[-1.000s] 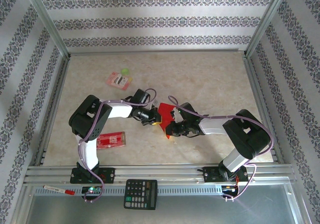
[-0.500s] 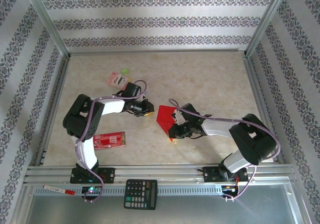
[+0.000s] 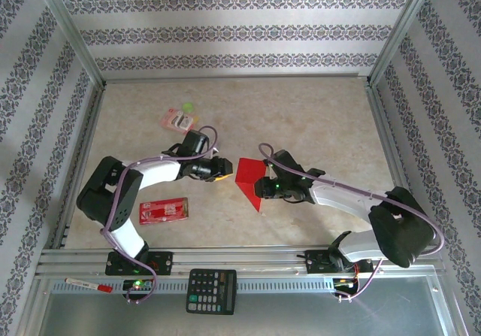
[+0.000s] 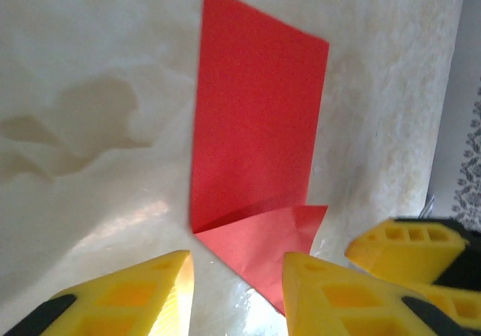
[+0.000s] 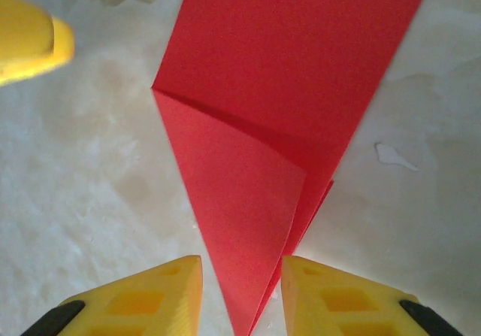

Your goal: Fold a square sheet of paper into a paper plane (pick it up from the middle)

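Note:
The red sheet of paper (image 3: 248,175) lies flat on the table, folded into a narrow shape that tapers to a point toward the near side. My left gripper (image 3: 223,169) sits just left of it, open, and its yellow fingers (image 4: 128,298) straddle the corner of a folded flap (image 4: 263,246) without touching it. My right gripper (image 3: 260,189) is at the paper's right edge, also open. The paper's pointed tip (image 5: 248,306) lies between the right gripper's fingers (image 5: 143,298), flat on the table and not pinched.
A red packet with white print (image 3: 166,210) lies near the left arm's base. A pink packet (image 3: 178,118) and a small green item (image 3: 188,107) lie further back. A calculator (image 3: 211,291) and a pen (image 3: 89,284) rest on the front rail. Patterned walls enclose the table.
Both grippers were shut on the paper and have opened and let it go. The left gripper has drawn back to the left. The paper now lies flat.

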